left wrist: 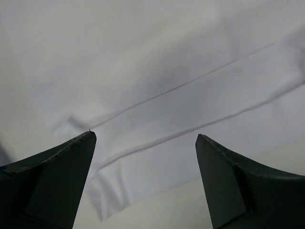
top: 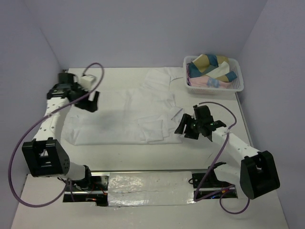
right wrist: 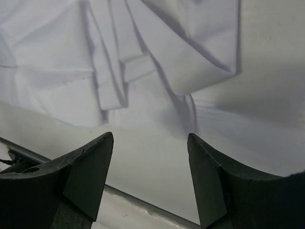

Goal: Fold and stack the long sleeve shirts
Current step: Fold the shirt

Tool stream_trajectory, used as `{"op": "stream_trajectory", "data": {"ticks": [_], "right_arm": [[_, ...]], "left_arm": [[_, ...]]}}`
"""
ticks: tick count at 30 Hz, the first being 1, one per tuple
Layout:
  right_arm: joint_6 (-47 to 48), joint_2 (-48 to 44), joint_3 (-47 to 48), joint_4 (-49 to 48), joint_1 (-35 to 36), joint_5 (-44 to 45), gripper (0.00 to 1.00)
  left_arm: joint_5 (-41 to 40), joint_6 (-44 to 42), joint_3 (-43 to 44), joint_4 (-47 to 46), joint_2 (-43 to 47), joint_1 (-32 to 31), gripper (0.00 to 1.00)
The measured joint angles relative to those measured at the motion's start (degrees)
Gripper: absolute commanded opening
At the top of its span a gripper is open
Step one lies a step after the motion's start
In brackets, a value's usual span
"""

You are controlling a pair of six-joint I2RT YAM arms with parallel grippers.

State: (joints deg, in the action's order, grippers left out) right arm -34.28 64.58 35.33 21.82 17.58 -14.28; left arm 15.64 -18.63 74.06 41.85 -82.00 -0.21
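Observation:
A white long sleeve shirt [top: 124,117] lies spread and partly folded across the middle of the table, with rumpled folds at its right end [right wrist: 157,57]. My left gripper [top: 93,102] hovers over the shirt's left part, open, with only flat cloth [left wrist: 167,71] and a hem below its fingers [left wrist: 144,136]. My right gripper [top: 183,126] sits at the shirt's near right edge, open and empty [right wrist: 150,135], its tips just short of the folded cloth. More white cloth [top: 162,77] reaches toward the back right.
A white lattice basket [top: 238,78] with blue, tan and pink folded cloth stands at the back right corner. A shiny foil strip [top: 143,183] runs between the arm bases. Purple cables loop beside both arms. Walls close in on three sides.

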Motion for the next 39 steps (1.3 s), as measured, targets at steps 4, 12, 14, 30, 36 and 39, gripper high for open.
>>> {"op": "stream_trajectory", "data": {"ticks": [4, 12, 14, 30, 36, 39], "right_arm": [[-1.3, 3.4, -3.5, -0.9, 0.3, -0.6, 0.71], [-3.0, 11.1, -3.6, -6.7, 2.7, -3.1, 0.67], [-3.9, 12.2, -3.6, -8.8, 2.8, -4.0, 0.61], [-5.9, 4.3, -5.2, -5.9, 3.2, -1.1, 0.00], [-6.4, -5.3, -8.5, 2.0, 3.9, 0.4, 0.00], [-7.5, -10.6, -8.8, 7.2, 5.2, 1.0, 0.00]], "left_arm": [[-4.0, -2.6, -4.6, 1.4, 1.5, 22.9, 0.99], [-7.6, -11.2, -15.5, 2.6, -2.4, 38.9, 0.99], [-7.2, -11.6, -17.5, 1.4, -4.7, 38.4, 0.99], [3.1, -17.4, -21.2, -1.9, -10.4, 37.7, 0.00], [1.1, -23.6, -22.5, 5.6, -4.9, 37.7, 0.00], [-0.9, -26.6, -22.6, 9.7, -1.7, 37.7, 0.00]]}}
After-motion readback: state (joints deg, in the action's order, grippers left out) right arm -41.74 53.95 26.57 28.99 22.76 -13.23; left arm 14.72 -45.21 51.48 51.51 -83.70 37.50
